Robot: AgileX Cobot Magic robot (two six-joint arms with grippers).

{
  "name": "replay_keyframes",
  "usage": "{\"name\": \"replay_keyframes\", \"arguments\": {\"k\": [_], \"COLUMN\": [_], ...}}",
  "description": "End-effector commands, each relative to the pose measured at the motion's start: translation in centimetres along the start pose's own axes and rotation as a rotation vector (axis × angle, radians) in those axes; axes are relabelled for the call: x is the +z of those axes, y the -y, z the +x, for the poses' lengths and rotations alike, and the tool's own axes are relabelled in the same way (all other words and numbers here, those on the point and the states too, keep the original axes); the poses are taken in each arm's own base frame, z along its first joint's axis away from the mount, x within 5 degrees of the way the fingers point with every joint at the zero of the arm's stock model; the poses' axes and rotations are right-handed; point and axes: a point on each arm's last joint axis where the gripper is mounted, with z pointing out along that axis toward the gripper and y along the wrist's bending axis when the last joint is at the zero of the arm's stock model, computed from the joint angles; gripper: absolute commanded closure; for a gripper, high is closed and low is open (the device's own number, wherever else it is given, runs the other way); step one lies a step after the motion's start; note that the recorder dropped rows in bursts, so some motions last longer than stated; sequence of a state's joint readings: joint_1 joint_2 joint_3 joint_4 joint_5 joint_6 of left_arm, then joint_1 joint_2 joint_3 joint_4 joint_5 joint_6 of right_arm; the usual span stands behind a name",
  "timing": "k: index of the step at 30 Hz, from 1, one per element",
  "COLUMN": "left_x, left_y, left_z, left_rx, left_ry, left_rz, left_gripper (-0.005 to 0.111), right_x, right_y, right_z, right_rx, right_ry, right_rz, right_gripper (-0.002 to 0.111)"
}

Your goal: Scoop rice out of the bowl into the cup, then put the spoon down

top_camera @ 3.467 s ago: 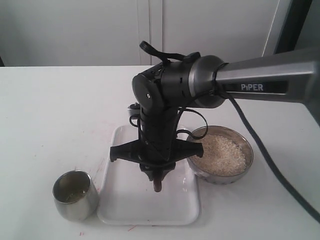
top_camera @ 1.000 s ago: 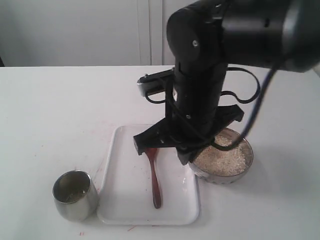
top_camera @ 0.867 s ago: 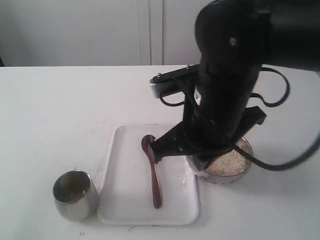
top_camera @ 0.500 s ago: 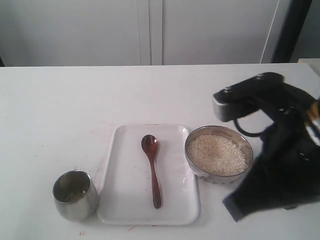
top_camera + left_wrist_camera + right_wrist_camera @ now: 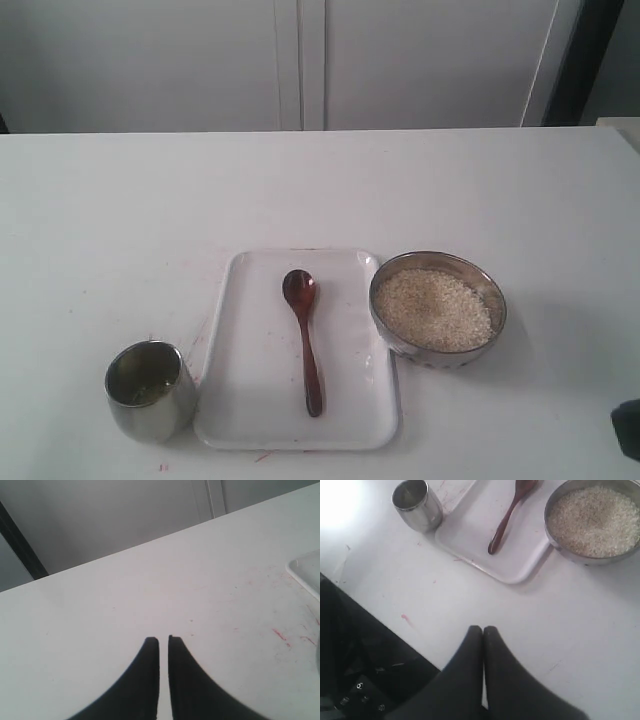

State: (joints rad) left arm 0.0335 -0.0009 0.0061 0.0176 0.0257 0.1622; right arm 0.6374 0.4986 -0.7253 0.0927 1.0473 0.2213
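The dark wooden spoon (image 5: 304,340) lies flat on the white tray (image 5: 250,400), its oval bowl at the far end and nothing holding it. The steel bowl (image 5: 490,290) sits just right of the tray, full of rice (image 5: 435,308). The steel cup (image 5: 150,388) stands left of the tray's near corner. From the right wrist I see the cup (image 5: 417,499), spoon (image 5: 507,517), bowl (image 5: 555,542) and rice (image 5: 592,520) well beyond my right gripper (image 5: 483,628), which is shut and empty. My left gripper (image 5: 163,639) is open and empty above bare table.
Only a dark bit of the right arm (image 5: 628,428) shows at the lower right corner of the exterior view. The table's near edge (image 5: 395,630) runs close by the right gripper. A tray corner (image 5: 307,572) shows in the left wrist view. Red marks dot the tabletop.
The right arm has swung away from above the tray and bowl, down to the lower right, almost out of view. The spoon stays lying on the tray, free of the gripper.
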Motion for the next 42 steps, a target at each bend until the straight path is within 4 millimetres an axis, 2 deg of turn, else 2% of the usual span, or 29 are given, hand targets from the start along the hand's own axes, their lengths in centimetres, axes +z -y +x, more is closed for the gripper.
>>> {"name": "replay_keyframes", "arguments": {"k": [1, 5, 9, 13, 17, 26, 37, 42], "left_x": [0.0, 0.0, 0.0, 0.0, 0.0, 0.0, 0.0, 0.0], "left_y": [0.0, 0.0, 0.0, 0.0, 0.0, 0.0, 0.0, 0.0], "left_z": [-0.3, -0.3, -0.3, -0.3, -0.3, -0.3, -0.3, -0.3], "left_rx": [-0.010, -0.010, -0.010, -0.010, -0.010, -0.010, -0.010, -0.010], "left_ry": [0.012, 0.012, 0.012, 0.012, 0.012, 0.012, 0.012, 0.012], "left_rz": [0.005, 0.005, 0.005, 0.005, 0.005, 0.005, 0.005, 0.005], "left_gripper": [0.092, 0.092, 0.092, 0.092, 0.092, 0.092, 0.092, 0.092], "right_x": [-0.1, -0.2, -0.6, -0.3, 0.4, 2.3, 5.3, 6.7], "right_y": [0.3, 0.7, 1.1, 1.8, 2.8, 4.8, 6.1, 7.0], "right_z": [-0.3, -1.5, -2.6, -2.3, -0.5, 4.6, 8.2, 9.5], "right_rx": [-0.052, -0.126, -0.208, -0.197, -0.153, -0.086, -0.071, 0.037], "right_ry": [0.054, 0.185, 0.396, 0.577, 0.657, 0.703, 0.761, 0.761], "right_rz": [0.023, 0.084, 0.141, 0.180, 0.240, 0.377, 0.425, 0.449], "right_gripper": [0.108, 0.108, 0.108, 0.108, 0.108, 0.108, 0.108, 0.108]}}
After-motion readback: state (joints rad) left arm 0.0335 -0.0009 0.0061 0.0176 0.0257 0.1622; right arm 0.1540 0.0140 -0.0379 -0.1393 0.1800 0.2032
